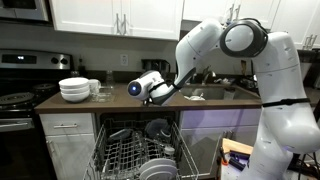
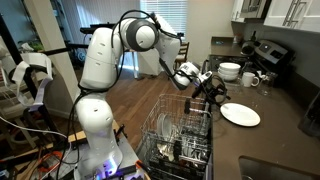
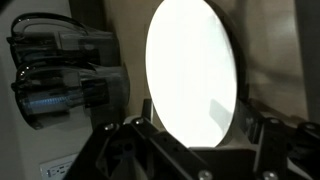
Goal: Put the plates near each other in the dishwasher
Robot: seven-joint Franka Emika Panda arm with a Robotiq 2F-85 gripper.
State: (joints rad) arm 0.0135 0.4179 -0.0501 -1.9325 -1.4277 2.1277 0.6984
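**Spread gripper at the rim of a plate on the counter**

In an exterior view the arm (image 2: 140, 35) reaches from 9 o'clock over the open dishwasher (image 2: 180, 135) towards the counter (image 2: 285, 140). The gripper (image 2: 207, 88) hangs low over the counter's near edge. The plate (image 2: 240, 115) lies flat on the counter at 4 o'clock of the gripper, outside the dishwasher and at 2 o'clock of its rack. The plate's near rim is just beside the fingertips, but from here I cannot tell whether they touch it.

In the wrist view the plate (image 3: 195, 75) fills the middle as a tall white oval. Its lower rim dips between the two dark fingers (image 3: 140, 135), which stand at 7 and 5 o'clock. The gripper (image 3: 200, 128) is spread wide, with open space between each finger and the rim, so no pinch shows. A small shadow sits on the plate at 5 o'clock of its middle. At 9 o'clock there is a dark, blurred shape that I cannot name.

A stack of bowls (image 2: 230, 70) stands at 2 o'clock of the gripper, with a mug (image 2: 250, 78) just beside it. The stove (image 2: 270, 55) is farther off in the same direction.

In the exterior view that faces the counter, the dishwasher (image 1: 140, 150) has its door down and its rack drawn out at 6 o'clock. The bowls (image 1: 75, 90) sit at 9 o'clock of the arm's end, and the stove (image 1: 15, 100) is beyond them. The arm hides the plate there.
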